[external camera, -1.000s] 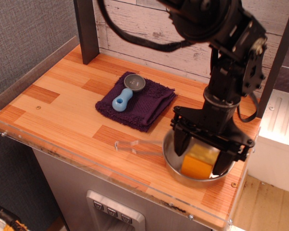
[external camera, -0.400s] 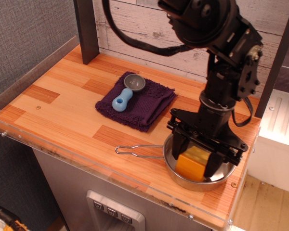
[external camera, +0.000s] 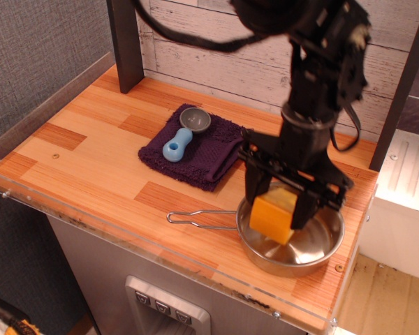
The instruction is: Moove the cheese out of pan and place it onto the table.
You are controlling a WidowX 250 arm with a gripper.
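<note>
The cheese (external camera: 274,214) is a yellow-orange wedge with a paler top. My gripper (external camera: 278,209) is shut on it, one dark finger on each side, and holds it just above the left part of the pan (external camera: 314,246). The pan is a round shiny steel saucepan near the table's front right corner, with its thin wire handle (external camera: 199,218) pointing left. The pan's bowl shows bare metal under the cheese. The table (external camera: 91,160) is a wooden countertop of orange and light-brown planks.
A dark purple cloth (external camera: 209,155) lies behind the pan's handle with a small grey-bowled blue-handled scoop (external camera: 184,134) on it. A dark post (external camera: 126,43) stands at the back left. A clear acrylic strip (external camera: 126,241) runs along the front edge.
My gripper has risen and shifted a little left with the cheese in it; the cheese has come up off the pan's floor. The pan and its handle have settled.
</note>
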